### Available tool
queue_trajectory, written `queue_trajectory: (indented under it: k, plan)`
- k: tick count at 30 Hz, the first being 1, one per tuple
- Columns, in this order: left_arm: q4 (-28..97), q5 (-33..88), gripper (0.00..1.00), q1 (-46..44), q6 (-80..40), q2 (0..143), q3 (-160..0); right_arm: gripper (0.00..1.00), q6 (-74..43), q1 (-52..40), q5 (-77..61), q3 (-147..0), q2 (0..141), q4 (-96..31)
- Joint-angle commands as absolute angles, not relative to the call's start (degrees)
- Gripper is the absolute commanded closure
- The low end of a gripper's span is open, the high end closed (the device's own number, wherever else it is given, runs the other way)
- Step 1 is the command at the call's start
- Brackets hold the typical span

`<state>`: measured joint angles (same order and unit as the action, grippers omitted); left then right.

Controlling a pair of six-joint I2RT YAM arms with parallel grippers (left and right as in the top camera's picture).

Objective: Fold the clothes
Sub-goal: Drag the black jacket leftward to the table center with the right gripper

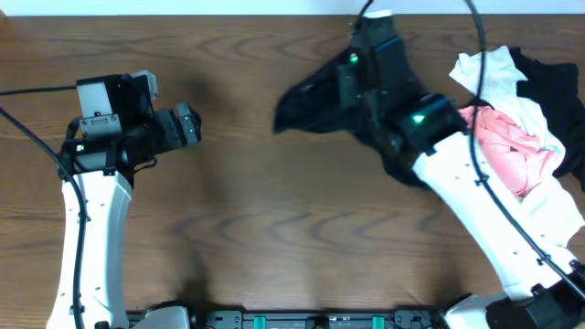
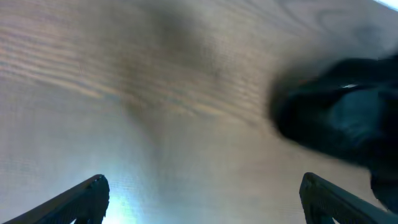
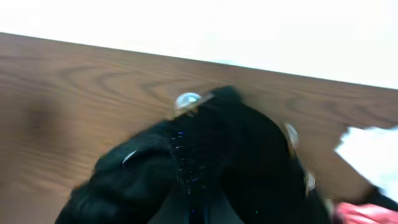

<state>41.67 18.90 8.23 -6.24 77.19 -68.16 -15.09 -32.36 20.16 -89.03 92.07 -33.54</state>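
Findings at this moment: my left gripper [image 1: 187, 126] hung over the left part of the wooden table [image 1: 238, 228], pointing toward the middle. My left wrist camera showed its two fingers [image 2: 93, 194] set wide apart, with bare wood and nothing else between them. A blurred dark mass lay at the right edge of that view.

My right gripper [image 1: 370, 41] stood at the far side of the table, right of centre, directly over the black knit garment [image 1: 306, 99]. That garment hung bunched from my right gripper, one lobe reaching left above the wood. Seen from my right wrist, its textured fabric hung in a bunch before the lens, and several pale round buttons [image 3: 186, 101] showed along its edges. My right fingers were hard to pick out against the black cloth, but they were closed, pinching it.

Remaining clothes sat in a pile at the table's right edge, just beside my right arm: a white garment [image 1: 484, 71], a pink garment [image 1: 512, 146] lying on it, and a second black garment [image 1: 553, 73] behind.
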Motion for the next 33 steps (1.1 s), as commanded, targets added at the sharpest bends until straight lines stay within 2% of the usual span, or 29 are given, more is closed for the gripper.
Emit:
queue_trajectory:
  k: [1,6,7,8,9,12,19,23,26,33]
  plan:
    - [42.7,18.76,0.02,8.4,-6.74,77.06,-68.9,0.99,-19.51,-35.77,20.49,-90.5,95.31,-31.68]
    - [43.03,18.72,0.02,8.47,-6.72,77.03,-68.9,0.99,-22.04,-40.1,20.51,-90.5,101.51,-31.0]
    - [43.03,18.72,0.02,8.47,-6.72,77.03,-68.9,0.91,-22.26,-40.97,20.6,-90.5,102.72,-30.98]
    - [43.03,18.72,0.02,8.47,-6.7,77.03,-68.9,0.73,-22.26,-41.58,20.62,-90.5,103.39,-31.0]
    - [43.03,18.7,0.02,8.47,-6.7,77.03,-68.9,0.59,-22.26,-42.04,20.75,-90.5,103.63,-31.03]
    - [43.0,18.28,0.02,8.47,-6.7,77.06,-68.9,0.47,-22.2,-42.35,21.26,-90.74,102.74,-31.09]
    - [43.07,18.79,0.02,8.45,-6.68,77.47,-68.69,0.43,-21.76,-40.62,19.38,-91.15,96.84,-34.83]
    - [42.5,18.83,0.02,8.43,-5.65,79.57,-68.69,0.33,-21.89,-40.42,14.02,-91.13,95.85,-41.85]
    - [40.93,19.29,0.02,8.23,-5.65,83.0,-68.69,0.29,-24.99,-40.86,12.8,-91.05,96.68,-48.47]
    - [36.1,26.85,0.02,6.39,-5.19,91.79,-68.69,0.26,-28.29,-41.28,12.6,-89.91,98.32,-56.05]
